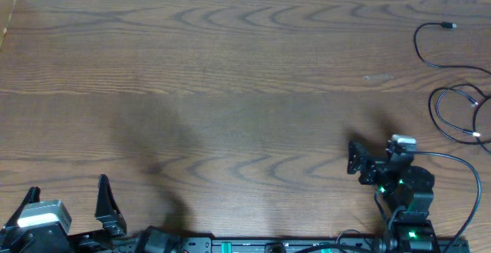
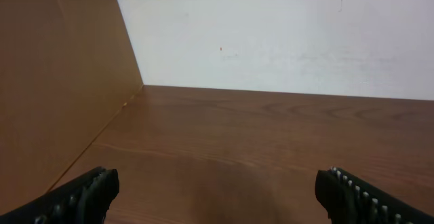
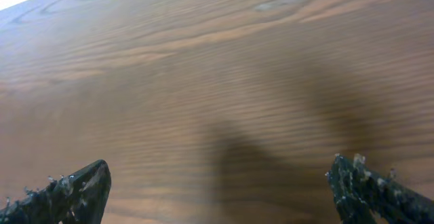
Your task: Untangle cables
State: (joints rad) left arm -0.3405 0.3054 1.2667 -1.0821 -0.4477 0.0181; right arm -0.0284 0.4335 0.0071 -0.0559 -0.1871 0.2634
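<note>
The cables lie at the far right of the table in the overhead view. A thin black cord with a small plug end [image 1: 447, 26] curves along the right edge. Below it is a loose tangle of black and white loops [image 1: 459, 111]. My right gripper [image 1: 354, 159] is left of and nearer than that tangle, apart from it, pointing toward the back. Its fingers [image 3: 74, 191] are spread wide over bare wood, so the right gripper [image 3: 217, 187] is open and empty. At the near left corner my left gripper [image 1: 67, 199] [image 2: 217, 193] is also open and holds nothing. Neither wrist view shows a cable.
A brown side panel [image 2: 61, 81] rises at the table's left edge, and a white wall [image 2: 285, 41] closes the back. A thicker black arm cable [image 1: 460, 161] arcs from the right arm's wrist toward the right edge. The table [image 1: 230, 92] is dark wood.
</note>
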